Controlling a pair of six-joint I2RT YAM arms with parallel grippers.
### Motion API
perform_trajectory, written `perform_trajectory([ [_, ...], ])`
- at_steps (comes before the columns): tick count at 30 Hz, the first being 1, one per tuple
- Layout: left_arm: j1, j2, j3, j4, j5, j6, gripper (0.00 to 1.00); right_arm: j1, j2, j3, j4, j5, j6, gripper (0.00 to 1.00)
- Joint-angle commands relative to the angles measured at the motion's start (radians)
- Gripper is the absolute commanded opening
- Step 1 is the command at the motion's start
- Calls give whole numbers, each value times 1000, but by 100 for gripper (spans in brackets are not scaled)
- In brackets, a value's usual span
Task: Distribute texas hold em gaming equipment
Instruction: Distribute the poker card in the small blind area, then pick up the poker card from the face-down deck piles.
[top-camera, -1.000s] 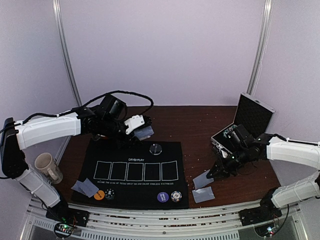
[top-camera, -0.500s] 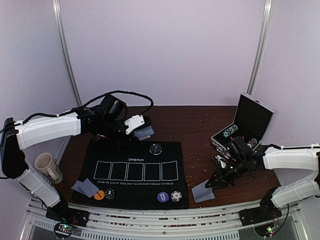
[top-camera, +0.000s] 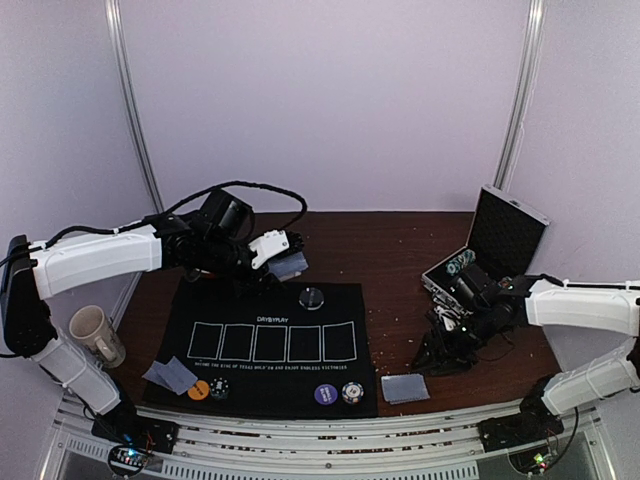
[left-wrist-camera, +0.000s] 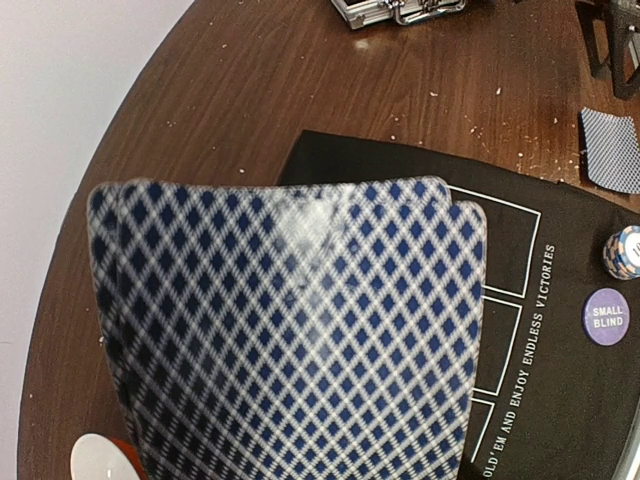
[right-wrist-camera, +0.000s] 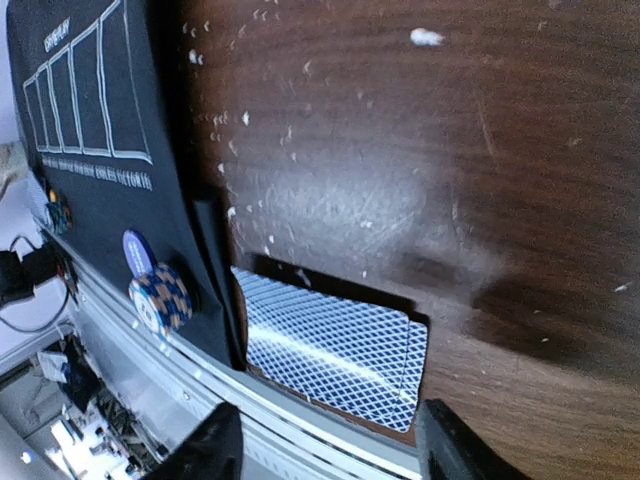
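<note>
The dealt cards (right-wrist-camera: 330, 350), two overlapped and face down, lie flat on the worktop (right-wrist-camera: 400, 150) just under the right hand (right-wrist-camera: 328, 445). Its fingers stand apart and clear of them, so this seat's deal looks done and the hand should lift away. The left hand (top-camera: 268, 250) is clamped on the fanned cards (left-wrist-camera: 290, 330), raised over the far edge of the mat (top-camera: 280, 385); next they need laying flat at another seat. The right wrist view shows the finger gap hidden from above. Only the top view shows another pair of cards (top-camera: 170, 375), well nearer than the left hand.
</note>
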Motion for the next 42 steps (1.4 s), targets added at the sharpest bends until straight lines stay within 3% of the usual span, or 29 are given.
perform_trajectory([
  [1,8,4,20,21,22,-6,47,4,7,146,-222,238,-47,73],
  [3,10,3,21,20,30,-5,47,8,15,221,-271,315,-73,76],
  [6,9,1,24,19,43,-3,47,40,8,324,-151,273,-125,77],
  [13,8,-9,29,15,74,-21,47,54,105,347,647,-43,42,78],
  [18,10,-9,33,1,76,-34,47,84,307,504,864,-89,65,66],
  [21,9,-4,37,-4,75,-42,47,116,408,614,859,-117,46,62],
  [27,9,3,40,-4,93,-48,47,160,525,731,721,-84,-54,68],
  [35,10,3,40,-3,92,-46,47,158,568,737,729,-81,-61,68],
  [42,9,-2,35,-3,86,-43,47,98,492,601,859,-91,27,67],
])
